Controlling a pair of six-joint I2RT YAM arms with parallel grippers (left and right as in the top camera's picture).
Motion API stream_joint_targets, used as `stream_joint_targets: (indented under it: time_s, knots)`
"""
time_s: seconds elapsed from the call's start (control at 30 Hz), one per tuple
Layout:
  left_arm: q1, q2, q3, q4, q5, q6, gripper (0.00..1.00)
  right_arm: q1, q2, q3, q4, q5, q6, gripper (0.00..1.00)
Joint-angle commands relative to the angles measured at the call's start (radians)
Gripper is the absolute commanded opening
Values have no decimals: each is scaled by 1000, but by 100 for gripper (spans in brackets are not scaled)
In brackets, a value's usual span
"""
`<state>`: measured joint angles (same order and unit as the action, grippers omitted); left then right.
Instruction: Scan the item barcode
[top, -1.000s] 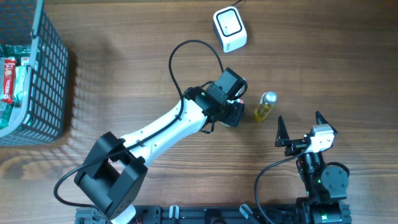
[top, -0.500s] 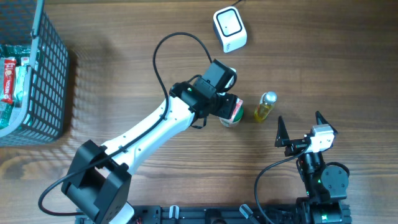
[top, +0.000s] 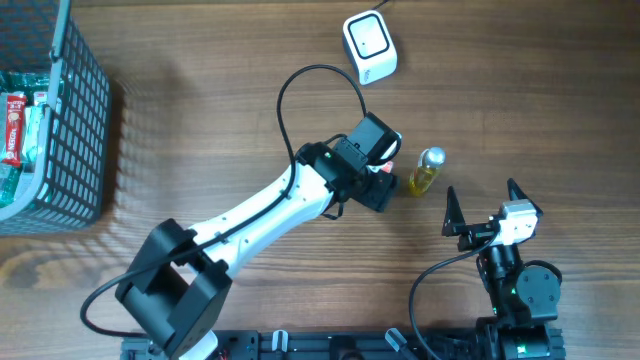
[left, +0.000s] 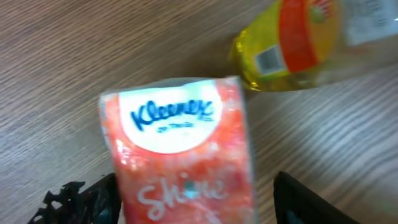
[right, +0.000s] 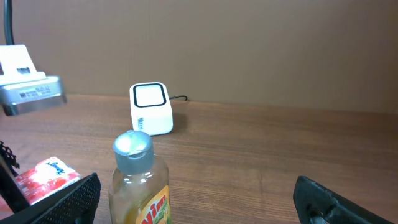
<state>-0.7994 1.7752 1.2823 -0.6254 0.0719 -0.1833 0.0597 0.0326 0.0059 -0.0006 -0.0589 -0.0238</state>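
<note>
Where the tissue pack (left: 180, 143) lies: on top of a green-lidded can on the wooden table (top: 200, 120), near the middle. It is orange-pink with a white patch that says Kleenex.
Left gripper (left: 196, 180): it sits low over the tissue pack, with one black finger on each side. The jaws are apart. A strip of bare wood shows between the pack and the right finger (left: 311, 202), so the pack is not squeezed.
Left arm (top: 270, 205): white, and it reaches from the near left side to the middle of the table. A black cable (top: 300, 75) loops above it.
Yellow bottle (right: 137, 180): it stands upright just to the right of the tissue pack. It has a grey cap. A small barcode shows on its label in the left wrist view.
Scanner (top: 369, 46): a small white box at the far side of the table, well apart from the pack and the bottle.
Right gripper (top: 480, 190): it waits at the near right side with its jaws spread wide. It holds nothing. The bottle is just in front of it.
Basket (top: 80, 130): a dark wire basket at the far left edge, with red and green packets (top: 15, 125) inside.
</note>
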Motion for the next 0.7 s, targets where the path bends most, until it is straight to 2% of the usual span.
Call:
stream_joint_targets:
  time_s: [0.0, 0.1, 0.17, 0.23, 0.5, 0.67]
  knots:
    - [0, 8, -6, 0, -40, 19, 65, -7, -3, -1, 2, 10, 0, 100]
    - [0, 10, -6, 1, -40, 19, 52, -7, -3, -1, 2, 10, 1, 100]
    - [1, 10, -6, 2, -40, 19, 47, -7, -3, -1, 2, 10, 1, 100]
    - [1, 9, -6, 5, -40, 19, 34, -7, -3, -1, 2, 10, 1, 100]
    - [47, -107, 3, 6, -85, -15, 33, -7, -3, -1, 2, 10, 0, 100]
    - [110, -94, -11, -19, -100, -28, 33, -7, -3, -1, 2, 10, 1, 100]
